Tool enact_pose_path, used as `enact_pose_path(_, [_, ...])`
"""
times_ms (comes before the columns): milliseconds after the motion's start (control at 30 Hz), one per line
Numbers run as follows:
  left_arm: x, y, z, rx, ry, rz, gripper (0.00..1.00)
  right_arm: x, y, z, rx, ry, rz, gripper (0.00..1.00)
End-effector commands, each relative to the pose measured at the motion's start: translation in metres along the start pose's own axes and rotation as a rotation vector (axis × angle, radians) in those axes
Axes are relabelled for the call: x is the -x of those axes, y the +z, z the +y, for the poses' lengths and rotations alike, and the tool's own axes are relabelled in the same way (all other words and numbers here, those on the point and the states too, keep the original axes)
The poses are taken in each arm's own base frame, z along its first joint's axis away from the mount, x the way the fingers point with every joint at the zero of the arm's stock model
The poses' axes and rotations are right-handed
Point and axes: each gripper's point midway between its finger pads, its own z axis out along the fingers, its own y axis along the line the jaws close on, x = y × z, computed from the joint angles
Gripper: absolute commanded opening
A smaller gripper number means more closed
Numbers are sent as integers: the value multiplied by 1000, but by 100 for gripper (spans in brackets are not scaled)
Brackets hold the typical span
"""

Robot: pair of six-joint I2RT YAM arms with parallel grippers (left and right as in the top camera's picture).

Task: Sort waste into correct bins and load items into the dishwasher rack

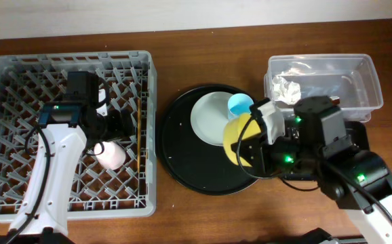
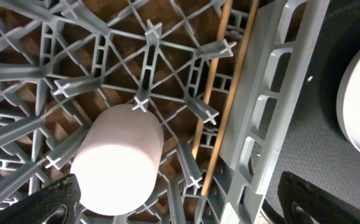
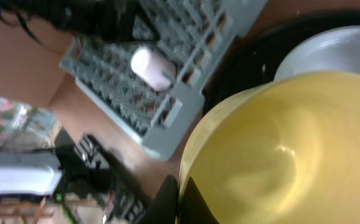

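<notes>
The grey dishwasher rack (image 1: 20,74) fills the left of the table. In it lie a pink cup (image 1: 111,156) on its side and brown chopsticks (image 1: 140,129). My left gripper (image 1: 113,129) hovers open just above the cup (image 2: 114,162), one finger (image 2: 43,202) beside it and the other (image 2: 326,199) past the rack wall; the chopsticks (image 2: 220,93) lie between. My right gripper (image 1: 247,146) is shut on the rim of the tilted yellow bowl (image 1: 235,135), which fills the right wrist view (image 3: 286,149) with the gripper (image 3: 181,190) pinching its edge.
A round black tray (image 1: 182,163) holds a pale plate (image 1: 209,118) and a light-blue cup (image 1: 240,105). A clear tub (image 1: 362,78) at the back right holds a crumpled white tissue (image 1: 287,88). A black tray (image 1: 303,181) is mostly hidden under my right arm.
</notes>
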Motion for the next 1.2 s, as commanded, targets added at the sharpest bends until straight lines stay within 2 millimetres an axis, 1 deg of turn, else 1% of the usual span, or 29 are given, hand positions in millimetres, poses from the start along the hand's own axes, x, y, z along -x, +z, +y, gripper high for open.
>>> enact_pose_path(0, [5, -3, -2, -10, -1, -13, 99, -9, 7, 11, 114, -61, 52, 4])
enact_pose_path(100, [5, -3, -2, -10, -1, -13, 99, -9, 13, 11, 133, -49, 69, 4])
enact_pose_path(167, [4, -3, -2, -13, -1, -9, 99, -2, 13, 20, 193, -69, 50, 4])
enact_pose_path(200, [-3, -3, 0, -4, -2, 20, 99, 3, 14, 25, 218, -84, 33, 4])
enact_pose_path(233, [-2, -3, 2, 5, -2, 16, 99, 7, 14, 28, 241, -86, 24, 4])
enact_pose_path(267, [-2, -5, 3, 1, -9, 9, 99, 10, 14, 36, 295, -96, 18, 4])
enact_pose_path(300, [5, -23, 11, -31, -52, -52, 99, 16, 15, 45, 369, -100, 13, 4])
enact_pose_path(333, [7, -38, 8, -104, -64, -88, 99, 20, 17, 49, 406, -98, 10, 4])
enact_pose_path(367, [8, -53, -2, -206, -30, -124, 99, 24, 17, 53, 443, -99, 7, 4])
enact_pose_path(400, [6, -82, -25, -395, 77, -185, 99, 29, 16, 64, 532, -126, 1, 4])
enact_pose_path(433, [1, -109, -42, -542, 184, -253, 99, 32, 10, 77, 632, -165, -3, 4])
enact_pose_path(467, [-4, -129, -51, -625, 246, -305, 99, 34, 5, 86, 718, -191, 1, 4])
enact_pose_path(500, [-11, -149, -56, -695, 278, -351, 99, 34, 3, 90, 756, -185, 13, 4])
enact_pose_path(533, [-18, -159, -59, -724, 284, -364, 99, 33, 2, 91, 767, -186, 17, 4])
enact_pose_path(567, [-23, -165, -64, -755, 310, -368, 99, 32, -1, 93, 791, -194, 21, 5])
enact_pose_path(600, [-33, -176, -75, -849, 369, -373, 99, 29, -11, 102, 869, -233, 26, 4])
enact_pose_path(633, [-36, -182, -81, -904, 391, -378, 99, 26, -23, 111, 954, -291, 23, 4])
enact_pose_path(700, [-43, -202, -94, -1043, 444, -404, 99, 28, -27, 114, 955, -299, 19, 4])
enact_pose_path(733, [-48, -216, -101, -1142, 478, -425, 99, 28, -29, 116, 956, -320, 8, 4])
enact_pose_path(833, [-57, -245, -110, -1323, 503, -444, 99, 30, -32, 118, 957, -354, -11, 4])
enact_pose_path(867, [-59, -251, -111, -1362, 506, -446, 99, 30, -31, 118, 957, -353, -10, 4])
enact_pose_path(900, [-60, -253, -112, -1376, 507, -446, 99, 30, -31, 118, 956, -352, -11, 4])
enact_pose_path(933, [-59, -250, -111, -1357, 506, -446, 99, 30, -31, 118, 956, -352, -11, 4])
enact_pose_path(967, [-56, -241, -109, -1304, 501, -441, 99, 30, -31, 117, 954, -345, -8, 4])
enact_pose_path(1033, [-53, -220, -103, -1181, 465, -403, 99, 30, -19, 108, 876, -272, 2, 4])
enact_pose_path(1067, [-53, -212, -100, -1135, 448, -384, 99, 31, -6, 96, 779, -208, 7, 4])
enact_pose_path(1100, [-53, -202, -96, -1077, 432, -363, 99, 32, 12, 75, 626, -104, 19, 4])
enact_pose_path(1133, [-54, -192, -91, -1017, 416, -340, 99, 32, 25, 53, 482, -7, 28, 4])
enact_pose_path(1167, [-54, -184, -87, -974, 404, -322, 99, 30, 32, 39, 394, 25, 29, 4])
